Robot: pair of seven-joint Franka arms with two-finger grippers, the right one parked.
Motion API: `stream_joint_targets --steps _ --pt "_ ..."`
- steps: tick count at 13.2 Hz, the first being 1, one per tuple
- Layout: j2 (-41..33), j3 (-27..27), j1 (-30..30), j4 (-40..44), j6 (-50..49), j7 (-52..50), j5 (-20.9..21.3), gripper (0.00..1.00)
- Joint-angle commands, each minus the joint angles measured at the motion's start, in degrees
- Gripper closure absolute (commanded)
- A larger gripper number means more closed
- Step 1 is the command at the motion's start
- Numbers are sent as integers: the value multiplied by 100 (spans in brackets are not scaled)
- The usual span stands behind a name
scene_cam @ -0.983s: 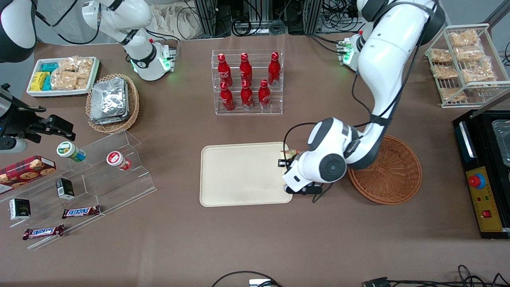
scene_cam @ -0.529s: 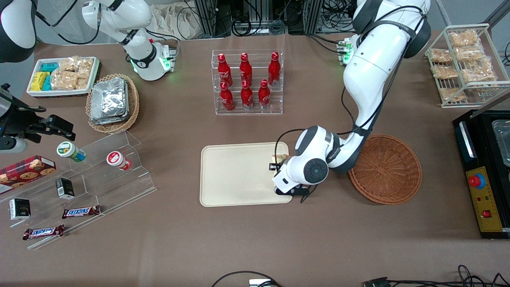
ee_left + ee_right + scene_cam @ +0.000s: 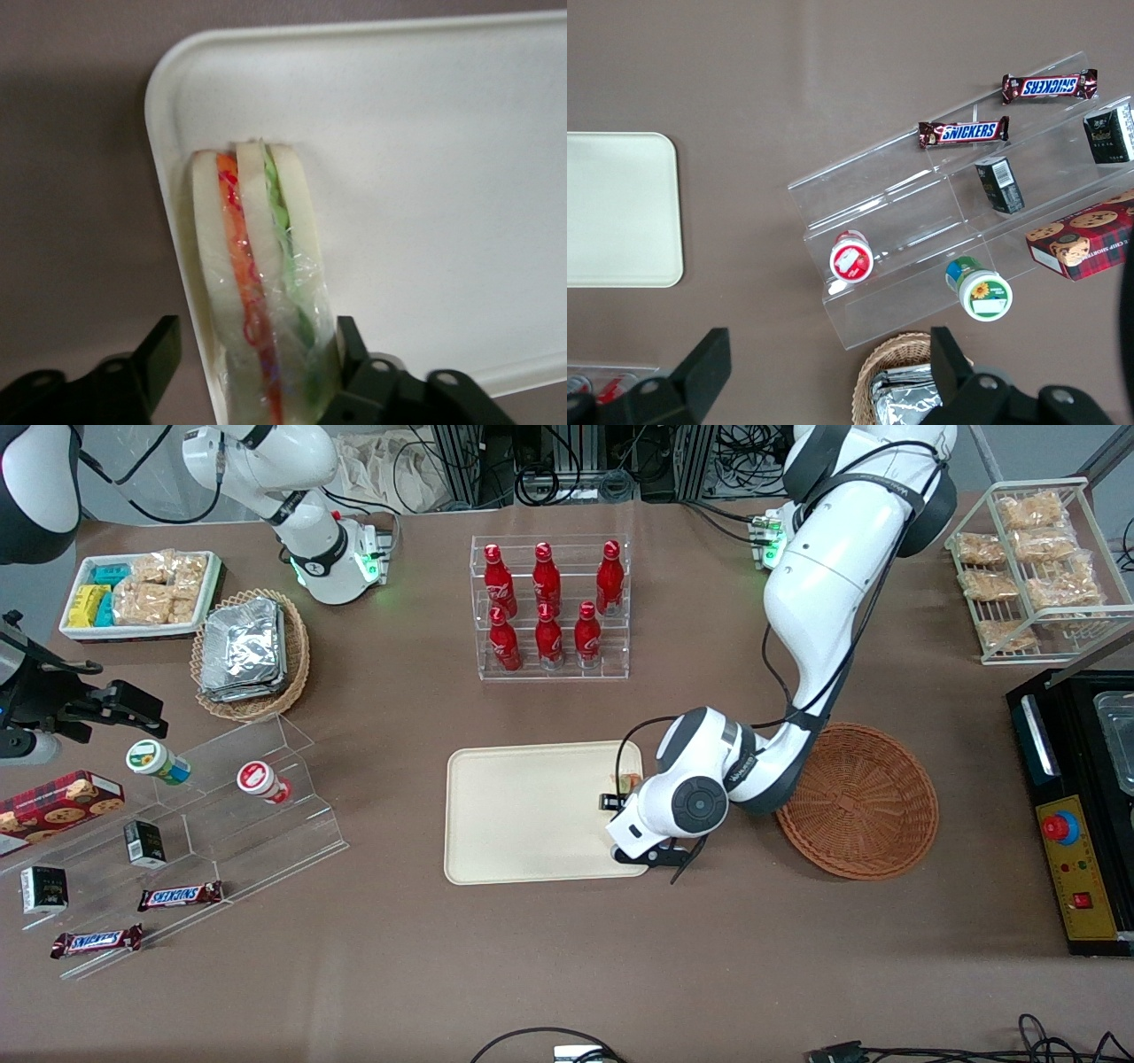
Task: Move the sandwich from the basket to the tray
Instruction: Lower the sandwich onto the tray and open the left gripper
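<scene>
On the brown tabletop (image 3: 399, 957), the cream tray (image 3: 523, 815) holds the sandwich (image 3: 259, 292). The wrapped wedge stands on edge at the tray's rim nearest the basket (image 3: 858, 802). The claw (image 3: 252, 354) straddles it with one finger apart from the bread, apparently releasing.

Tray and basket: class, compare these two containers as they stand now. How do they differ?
The tray is flat, cream and rectangular; the basket is round, reddish-brown and woven. The tray has the sandwich on its edge nearest the basket, with the gripper open around it; the basket holds nothing. Both sit on the brown table, side by side.
</scene>
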Motion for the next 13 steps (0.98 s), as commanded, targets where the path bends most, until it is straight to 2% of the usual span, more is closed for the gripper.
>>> stream_joint_targets --steps 1,7,11,13 --pt "-388 23 65 68 -147 -92 38 0" --pt "-1793 50 723 24 -1875 -259 116 0" --pt "-2787 41 1671 33 -3484 -58 135 0" --pt "-3156 58 2094 42 -4013 581 230 0"
